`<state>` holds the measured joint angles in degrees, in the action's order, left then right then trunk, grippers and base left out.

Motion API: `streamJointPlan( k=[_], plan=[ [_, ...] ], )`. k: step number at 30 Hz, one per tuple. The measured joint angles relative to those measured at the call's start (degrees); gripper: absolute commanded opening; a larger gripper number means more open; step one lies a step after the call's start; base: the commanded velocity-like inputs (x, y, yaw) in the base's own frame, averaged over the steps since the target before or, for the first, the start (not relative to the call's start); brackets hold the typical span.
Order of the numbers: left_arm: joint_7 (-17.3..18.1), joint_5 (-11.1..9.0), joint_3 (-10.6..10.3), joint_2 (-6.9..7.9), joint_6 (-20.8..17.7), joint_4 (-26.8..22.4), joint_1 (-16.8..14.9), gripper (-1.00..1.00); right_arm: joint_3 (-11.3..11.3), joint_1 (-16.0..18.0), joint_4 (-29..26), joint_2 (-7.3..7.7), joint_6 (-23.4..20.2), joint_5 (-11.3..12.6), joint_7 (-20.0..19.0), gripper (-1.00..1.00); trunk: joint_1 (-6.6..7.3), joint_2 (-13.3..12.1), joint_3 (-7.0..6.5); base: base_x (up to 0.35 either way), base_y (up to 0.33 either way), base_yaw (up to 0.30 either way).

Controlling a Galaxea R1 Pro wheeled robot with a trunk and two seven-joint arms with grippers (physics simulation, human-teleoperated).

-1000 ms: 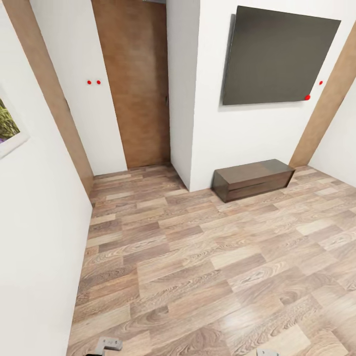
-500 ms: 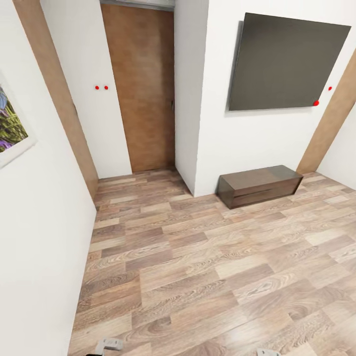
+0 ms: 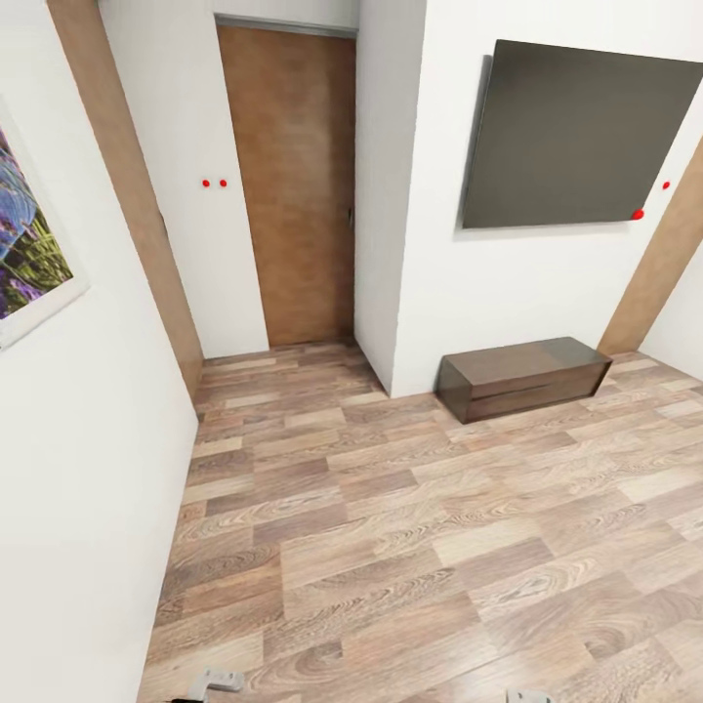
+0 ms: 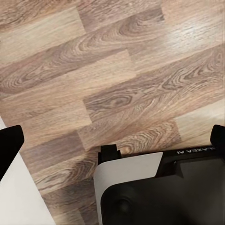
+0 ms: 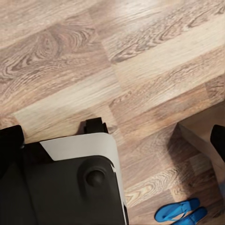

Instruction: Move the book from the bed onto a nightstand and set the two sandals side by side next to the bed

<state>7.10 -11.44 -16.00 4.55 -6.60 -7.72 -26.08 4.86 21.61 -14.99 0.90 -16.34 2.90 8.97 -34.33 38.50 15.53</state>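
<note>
Blue sandals (image 5: 180, 212), two flat flip-flops with thin straps, lie side by side and touching on the wood-plank floor (image 5: 93, 61), seen in the right wrist view close to the robot's black and white base (image 5: 70, 183). The right pincer's dark fingertips (image 5: 217, 140) sit at the edges of that picture, well apart, with nothing between them but floor; the sandals lie low on the floor beyond, clear of the fingers. A pale slanted panel edge (image 5: 199, 143) stands just by the sandals. The left pincer's fingertips (image 4: 9, 145) are likewise spread wide and empty above bare floor. In the head view, the floor runs to a white wall with a lavender picture (image 3: 29, 244) on the left, a brown door (image 3: 293, 186) ahead, a long dark-brown cabinet (image 3: 522, 376) and a dark screen (image 3: 586, 137) above it.
</note>
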Motion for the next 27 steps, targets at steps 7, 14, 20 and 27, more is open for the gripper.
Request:
streamJointPlan(
  k=[7, 14, 20, 27],
  plan=[
    [-0.03, 0.04, 0.00, -0.21, 0.01, 0.01, 0.00, 1.00, 0.00, 0.00, 0.00, 0.00, -0.01, 0.01, 0.00, 1.00, 0.00, 0.00, -0.63, 0.006, 0.000, 0.067],
    [-0.06, 0.07, 0.00, -0.32, -0.05, 0.00, 0.00, 1.00, 0.00, 0.00, 0.00, 0.00, -0.04, 0.03, 0.00, 1.00, 0.00, 0.00, -1.27, 0.007, 0.000, 0.065],
    [-0.08, 0.08, 0.00, -0.33, -0.06, -0.01, 0.00, 1.00, 0.00, 0.00, 0.00, 0.00, -0.03, 0.03, 0.00, 1.00, 0.00, 0.00, -1.82, 0.048, 0.000, 0.038],
    [-0.08, 0.08, -0.02, -0.36, -0.07, 0.01, 0.00, 1.00, 0.00, -0.01, 0.01, 0.00, -0.01, 0.04, 0.00, 1.00, 0.01, 0.00, -2.46, 0.075, 0.000, 0.011]
  ],
)
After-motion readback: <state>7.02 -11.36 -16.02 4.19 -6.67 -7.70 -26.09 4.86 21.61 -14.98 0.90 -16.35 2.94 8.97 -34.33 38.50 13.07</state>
